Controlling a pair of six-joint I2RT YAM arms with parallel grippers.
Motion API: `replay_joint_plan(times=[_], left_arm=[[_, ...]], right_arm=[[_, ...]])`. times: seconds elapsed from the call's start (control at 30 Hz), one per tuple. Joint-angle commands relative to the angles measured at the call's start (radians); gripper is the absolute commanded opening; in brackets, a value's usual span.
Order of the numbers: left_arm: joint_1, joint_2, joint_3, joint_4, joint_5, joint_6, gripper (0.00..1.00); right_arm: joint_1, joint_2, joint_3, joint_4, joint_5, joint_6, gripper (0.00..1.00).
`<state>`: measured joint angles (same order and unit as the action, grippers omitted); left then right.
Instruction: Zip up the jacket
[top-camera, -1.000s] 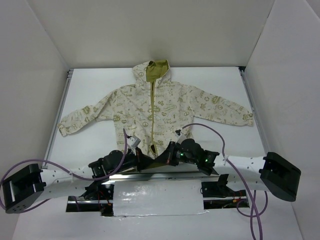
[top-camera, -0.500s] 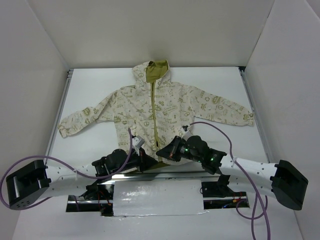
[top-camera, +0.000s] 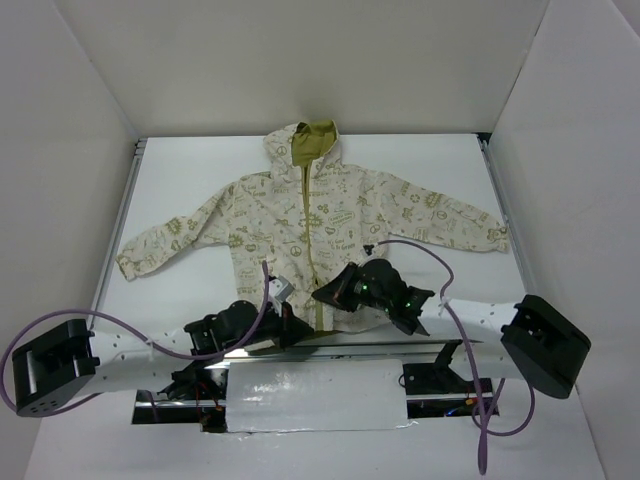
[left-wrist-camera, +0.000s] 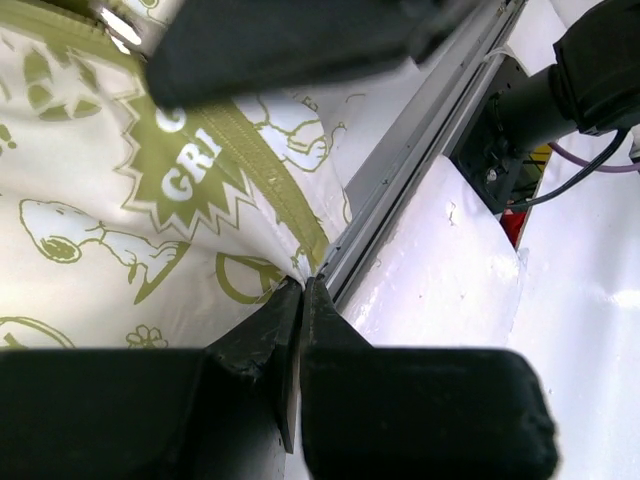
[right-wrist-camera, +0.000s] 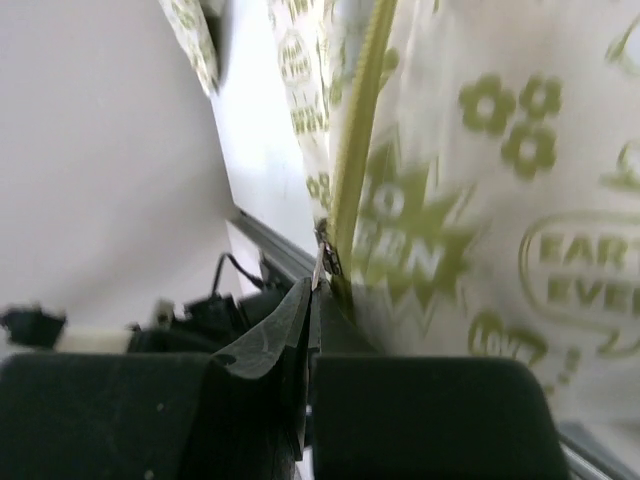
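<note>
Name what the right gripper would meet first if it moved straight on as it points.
The jacket: the right gripper is shut at its zipper pull, with printed fabric seemingly directly ahead.

The right tool, fingers pressed together, pinches the metal zipper pull at the near end of the olive zipper, which runs up the cream, doodle-printed jacket on the white desk.

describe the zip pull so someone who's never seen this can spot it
Find the jacket spread flat on the white table, then follow its olive zip down the front toward its near end. There the pull is the little metal tab pinched at the tips of the right gripper, the only shiny bit on printed cloth.
</note>
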<state>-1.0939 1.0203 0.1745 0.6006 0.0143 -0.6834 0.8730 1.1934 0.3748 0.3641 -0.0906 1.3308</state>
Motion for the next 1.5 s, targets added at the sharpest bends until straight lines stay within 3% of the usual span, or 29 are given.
replay_joint_plan(times=[0.0, 0.13, 0.43, 0.87, 1.07, 1.37, 1.47], left_arm=[[-0.031, -0.046, 0.013, -0.054, 0.053, 0.013, 0.0], [-0.049, -0.066, 0.008, -0.056, 0.07, 0.004, 0.0], [-0.093, -0.054, 0.01, -0.056, 0.081, -0.002, 0.0], [-0.129, -0.052, 0.054, -0.122, 0.079, 0.016, 0.0], [-0.136, -0.035, 0.069, -0.128, 0.079, 0.018, 0.0], [-0.139, 0.018, 0.079, -0.091, 0.055, 0.015, 0.0], [-0.139, 0.04, 0.074, -0.075, 0.041, 0.01, 0.0]], right_arm=[[-0.08, 0.049, 0.085, 0.138, 0.034, -0.016, 0.0], [-0.138, 0.164, 0.241, 0.012, 0.017, -0.081, 0.0], [-0.282, 0.442, 0.415, 0.021, -0.072, -0.073, 0.0], [-0.45, 0.874, 0.883, -0.158, -0.21, -0.13, 0.0], [-0.505, 1.055, 1.176, -0.26, -0.25, -0.182, 0.0], [-0.591, 1.366, 1.85, -0.445, -0.359, -0.283, 0.0], [-0.609, 1.42, 1.972, -0.427, -0.36, -0.309, 0.0]])
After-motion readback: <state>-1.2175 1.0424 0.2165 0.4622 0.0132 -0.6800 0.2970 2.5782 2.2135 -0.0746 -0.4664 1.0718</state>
